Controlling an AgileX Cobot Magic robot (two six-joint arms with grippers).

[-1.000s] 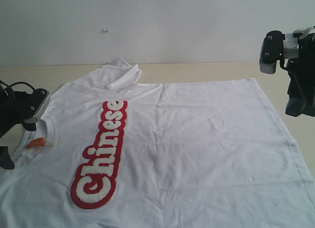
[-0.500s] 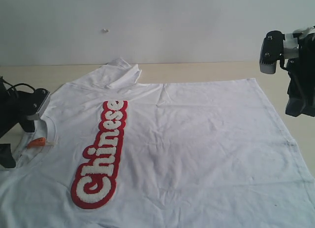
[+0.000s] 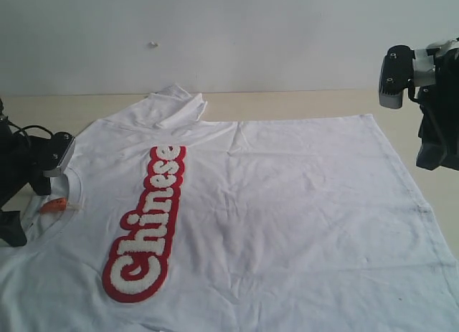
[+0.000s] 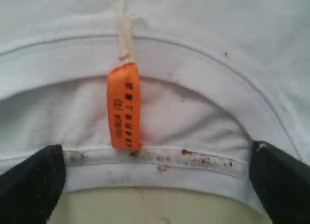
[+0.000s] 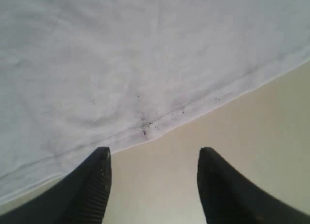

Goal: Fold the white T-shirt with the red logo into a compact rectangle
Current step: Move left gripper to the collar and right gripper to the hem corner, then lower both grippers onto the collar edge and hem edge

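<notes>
The white T-shirt (image 3: 287,203) lies spread flat on the table, front up, with the red logo (image 3: 147,224) running along its chest. Its collar (image 4: 160,158) and orange neck tag (image 4: 125,105) fill the left wrist view. My left gripper (image 3: 29,206) hovers low at the collar, open wide, with one finger on each side of the ribbed band (image 4: 155,151) and nothing pinched. My right gripper (image 3: 434,149) hangs raised beyond the shirt's right edge. It is open, with bare table between its fingers (image 5: 155,154), and the hem (image 5: 145,132) lies just ahead of them.
The far sleeve (image 3: 176,106) is bunched and folded over near the back wall. Beige tabletop (image 3: 301,101) shows behind the shirt and along its right side (image 3: 445,217). The shirt's near part runs out of the exterior view at the bottom.
My left gripper has shifted a little to the right and lower by the collar. The right arm and the shirt have stayed still.
</notes>
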